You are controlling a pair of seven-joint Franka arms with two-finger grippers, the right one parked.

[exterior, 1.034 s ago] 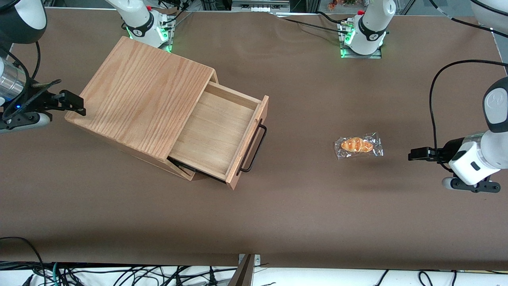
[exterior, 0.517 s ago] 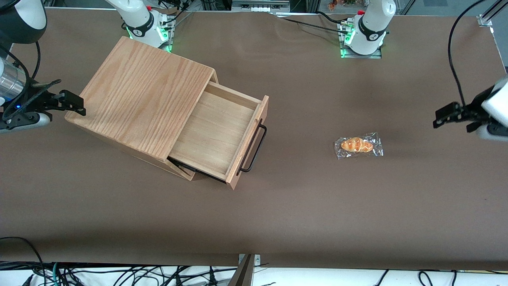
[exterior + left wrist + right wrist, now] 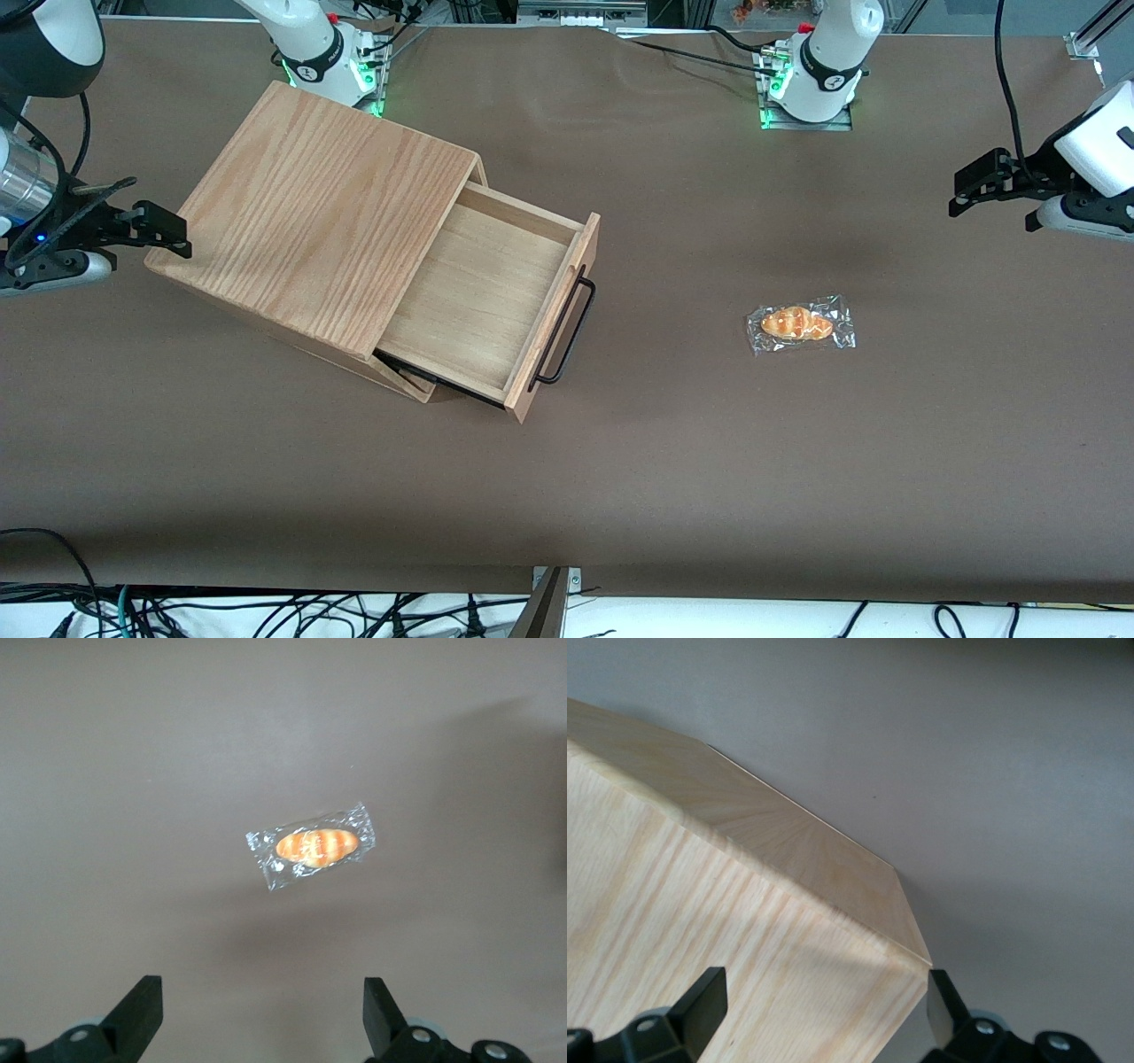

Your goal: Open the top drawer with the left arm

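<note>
Partly shown: left arm (image 3: 1094, 146), cut off by the front view's edge, only its white wrist and black cable in sight.
Gripper (image 3: 961, 188): raised over the working arm's end of the table (image 3: 673, 461), well apart from the cabinet (image 3: 319, 208).
Fingers (image 3: 142, 1005): spread wide, holding and touching nothing.
Top drawer (image 3: 483, 297): pulled out of the cabinet, its pale interior bare.
Handle (image 3: 567, 332): black bar on the drawer front.
Wrapped bread roll (image 3: 799, 324): on the table between drawer and gripper, nearer the front camera than the gripper.
</note>
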